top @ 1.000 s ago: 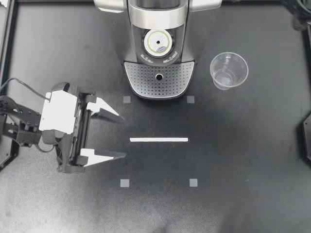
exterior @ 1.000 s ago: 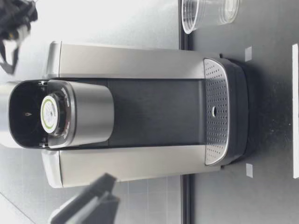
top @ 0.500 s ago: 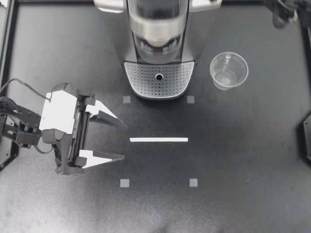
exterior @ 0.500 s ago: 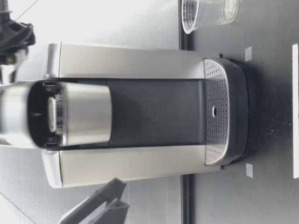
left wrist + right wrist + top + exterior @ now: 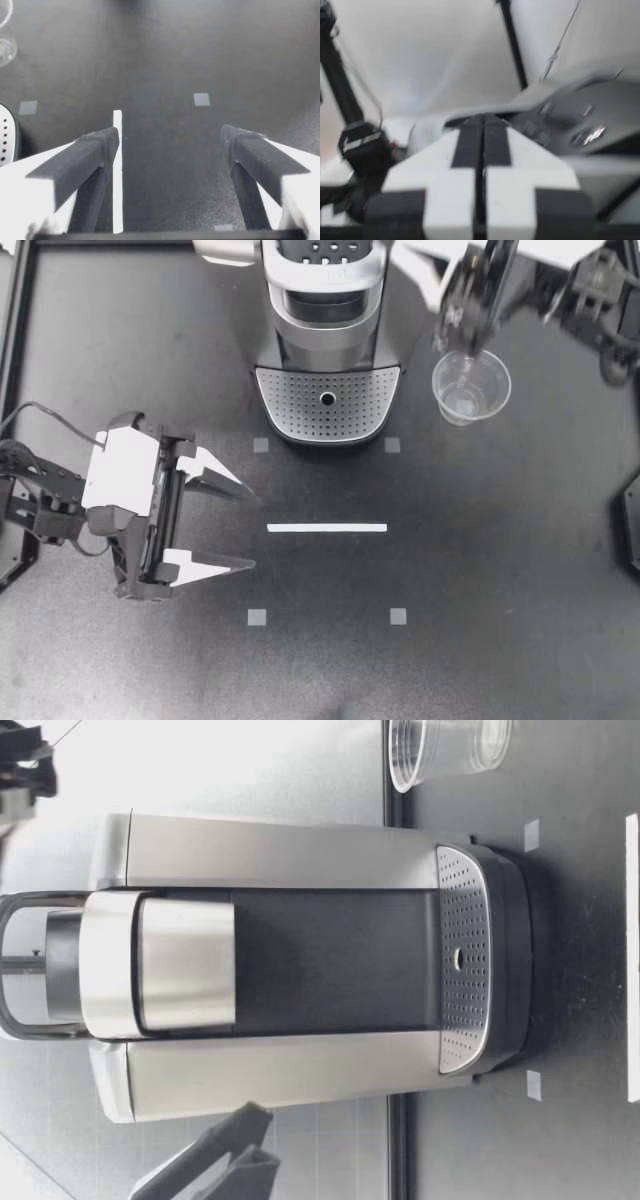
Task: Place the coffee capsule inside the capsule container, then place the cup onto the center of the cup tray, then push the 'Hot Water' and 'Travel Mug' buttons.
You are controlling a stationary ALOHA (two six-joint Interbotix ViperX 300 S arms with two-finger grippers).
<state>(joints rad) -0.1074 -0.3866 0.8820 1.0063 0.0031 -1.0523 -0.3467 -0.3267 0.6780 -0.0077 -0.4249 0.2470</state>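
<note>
The coffee machine stands at the back centre with its lid partly raised and its buttons showing on top. No capsule is visible. Its perforated cup tray is bare. A clear plastic cup stands upright on the table beside the tray's right side. My left gripper hovers open at the left, far from the machine, nothing between its fingers. My right gripper is shut on nothing, up beside the machine's head, above the cup. In the right wrist view its pressed fingertips sit next to the button panel.
A white tape strip and small grey squares mark the dark table in front of the machine. In the low view the cup stands beyond the machine, and a finger of my left gripper shows nearer.
The machine's lid has swung down from open to partly closed, hiding the capsule. My right arm has come into the top view beside the machine's head. The left arm has barely moved.
</note>
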